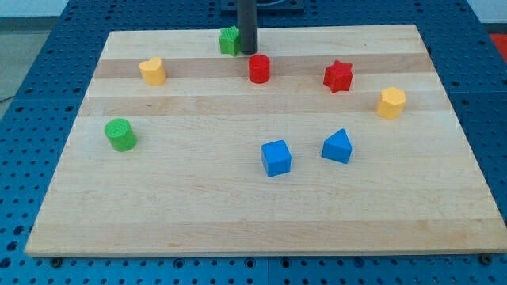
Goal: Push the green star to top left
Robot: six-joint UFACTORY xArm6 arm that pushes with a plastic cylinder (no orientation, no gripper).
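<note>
Green star (229, 40) | top edge, touching my tip (248, 51) | fingers: none visible

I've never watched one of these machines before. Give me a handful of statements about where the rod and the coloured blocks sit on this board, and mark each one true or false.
1. My tip stands just to the view's right of the green star. True.
2. The green star lies near the view's bottom edge of the wooden board. False: it is at the top edge, left of the middle.
3. Two blue blocks sit side by side below the middle, a blue cube and a blue wedge-like block. True.
4. The red star touches the red cylinder. False: they lie clearly apart.
5. The green cylinder is on the view's left. True.
</note>
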